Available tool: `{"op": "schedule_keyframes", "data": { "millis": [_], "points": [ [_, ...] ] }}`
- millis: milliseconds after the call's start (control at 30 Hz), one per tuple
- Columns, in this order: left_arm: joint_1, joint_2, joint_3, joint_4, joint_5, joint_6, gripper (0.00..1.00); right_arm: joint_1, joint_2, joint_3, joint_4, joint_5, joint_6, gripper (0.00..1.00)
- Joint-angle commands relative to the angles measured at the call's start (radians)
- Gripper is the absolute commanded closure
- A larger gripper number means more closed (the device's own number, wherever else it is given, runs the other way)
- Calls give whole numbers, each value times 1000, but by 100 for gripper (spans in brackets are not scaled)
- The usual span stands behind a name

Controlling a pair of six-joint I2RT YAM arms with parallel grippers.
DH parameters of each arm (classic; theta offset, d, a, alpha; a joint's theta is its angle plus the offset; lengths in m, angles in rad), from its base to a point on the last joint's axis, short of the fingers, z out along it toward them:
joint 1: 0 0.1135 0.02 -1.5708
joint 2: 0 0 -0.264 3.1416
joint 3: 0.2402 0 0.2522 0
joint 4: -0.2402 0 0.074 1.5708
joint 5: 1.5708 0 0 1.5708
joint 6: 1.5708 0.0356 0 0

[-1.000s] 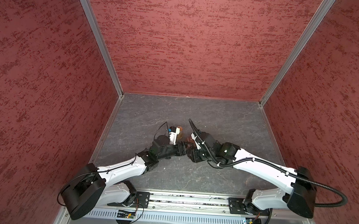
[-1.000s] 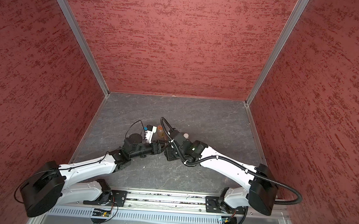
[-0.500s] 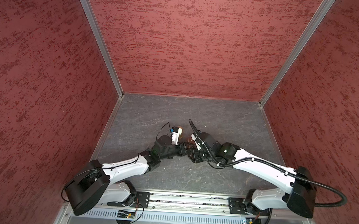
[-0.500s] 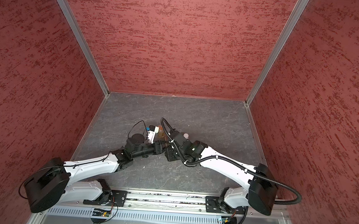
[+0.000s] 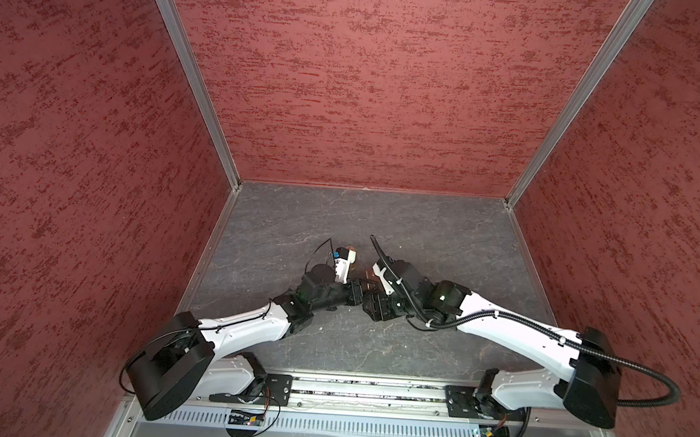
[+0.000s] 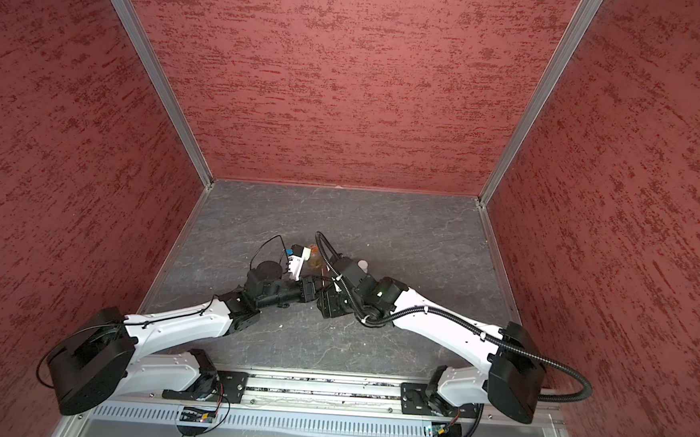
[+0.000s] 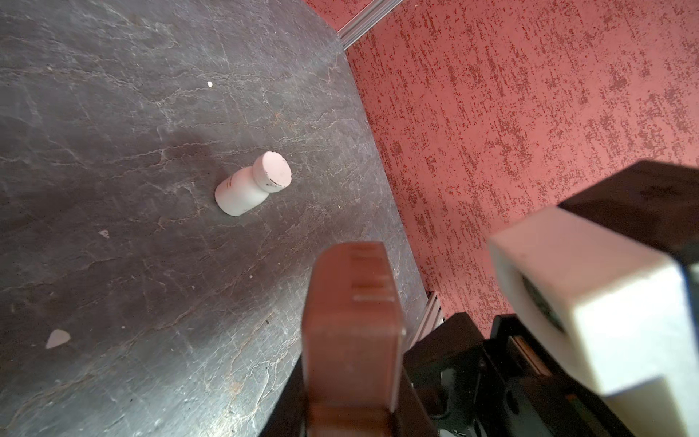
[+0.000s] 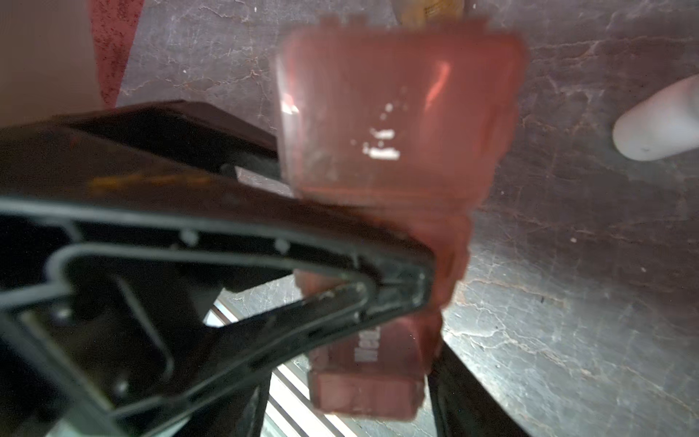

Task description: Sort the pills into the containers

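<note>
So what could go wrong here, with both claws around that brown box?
The brown box sits between the left gripper and the right gripper, and blurs in the right wrist view; a slack hold could drop it. The white bottle stands close by, so an arm might topple it. White bits, perhaps pills, lie loose on the table.

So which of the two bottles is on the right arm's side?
The white bottle, capped and standing; in a top view its cap peeks out beside the right arm. The amber bottle sits left of it.
</note>
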Motion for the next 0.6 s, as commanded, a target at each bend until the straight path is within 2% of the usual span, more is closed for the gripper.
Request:
{"op": "schedule_keyframes", "data": {
  "millis": [0,167,400,567],
  "points": [
    [5,-2,-8,13,31,20,86,-9,-44,-14,108,-52,13,36],
    [16,5,-8,18,39,20,94,-17,-58,-28,110,-66,23,44],
    [24,10,-11,22,45,19,98,-27,-68,-45,97,-56,36,43],
    [29,7,-17,25,45,15,99,-41,-66,-57,98,-72,45,53]
  ]
}}
